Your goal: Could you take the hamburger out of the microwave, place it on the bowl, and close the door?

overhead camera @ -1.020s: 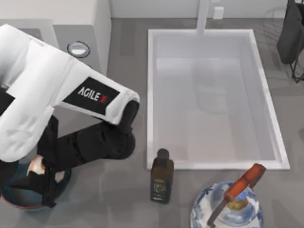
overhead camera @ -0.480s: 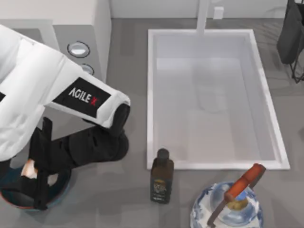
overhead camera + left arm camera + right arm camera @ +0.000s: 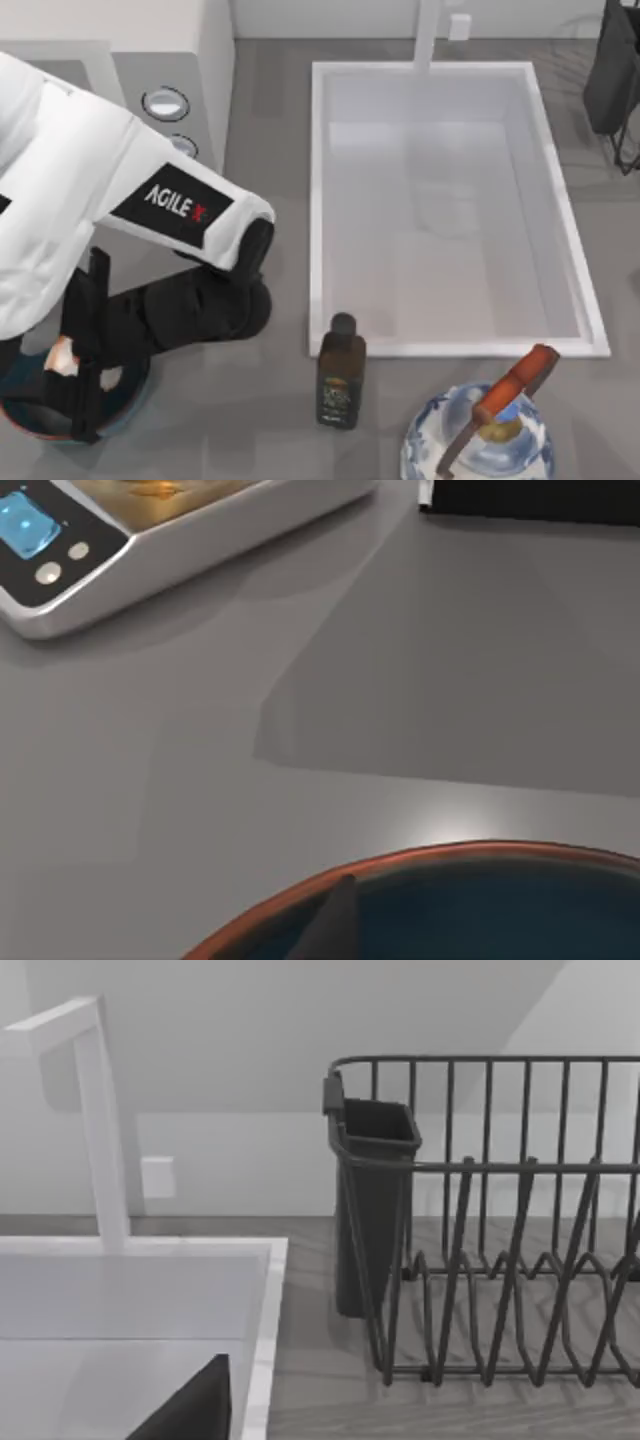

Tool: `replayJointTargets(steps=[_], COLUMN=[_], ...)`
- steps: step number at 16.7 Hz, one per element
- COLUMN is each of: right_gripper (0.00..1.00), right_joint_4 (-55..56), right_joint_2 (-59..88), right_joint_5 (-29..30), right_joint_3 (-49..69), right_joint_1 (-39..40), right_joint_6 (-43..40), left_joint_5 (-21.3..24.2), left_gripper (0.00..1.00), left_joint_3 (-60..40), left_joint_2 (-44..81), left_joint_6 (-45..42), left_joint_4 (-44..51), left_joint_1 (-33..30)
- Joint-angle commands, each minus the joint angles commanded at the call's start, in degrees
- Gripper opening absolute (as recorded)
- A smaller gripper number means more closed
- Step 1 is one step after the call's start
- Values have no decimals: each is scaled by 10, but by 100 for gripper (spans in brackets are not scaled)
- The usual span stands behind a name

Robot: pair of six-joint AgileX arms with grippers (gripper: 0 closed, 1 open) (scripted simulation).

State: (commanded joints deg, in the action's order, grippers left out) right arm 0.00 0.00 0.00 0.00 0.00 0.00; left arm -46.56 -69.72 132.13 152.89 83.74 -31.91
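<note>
Grey table (image 3: pixel 270 100), left claw (image 3: pixel 85 365) over bowl (image 3: pixel 125 395), hamburger (image 3: pixel 62 355) between its fingers, grip unclear

My left arm (image 3: pixel 110 215) reaches across the table's left side, the wrist bent down toward the near edge. My left gripper (image 3: pixel 80 385) points downward there.

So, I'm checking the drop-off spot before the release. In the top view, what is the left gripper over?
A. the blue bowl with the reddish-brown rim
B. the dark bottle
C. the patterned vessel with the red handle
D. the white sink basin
A: in the top view the left gripper sits over the bowl at the table's lower left, with the hamburger between its fingers; the left wrist view shows the bowl's rim just below.
</note>
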Motion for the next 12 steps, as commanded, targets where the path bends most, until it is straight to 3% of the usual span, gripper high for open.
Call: replayJointTargets(steps=[4,12], right_gripper=[100,100], right_joint_4=[0,0], right_joint_2=[0,0], right_joint_5=[0,0], right_joint_3=[0,0], right_joint_1=[0,0], right_joint_6=[0,0], left_joint_5=[0,0], left_gripper=[98,100], left_joint_3=[0,0], left_joint_2=[0,0], left_joint_6=[0,0], left_joint_4=[0,0], left_joint_1=[0,0])
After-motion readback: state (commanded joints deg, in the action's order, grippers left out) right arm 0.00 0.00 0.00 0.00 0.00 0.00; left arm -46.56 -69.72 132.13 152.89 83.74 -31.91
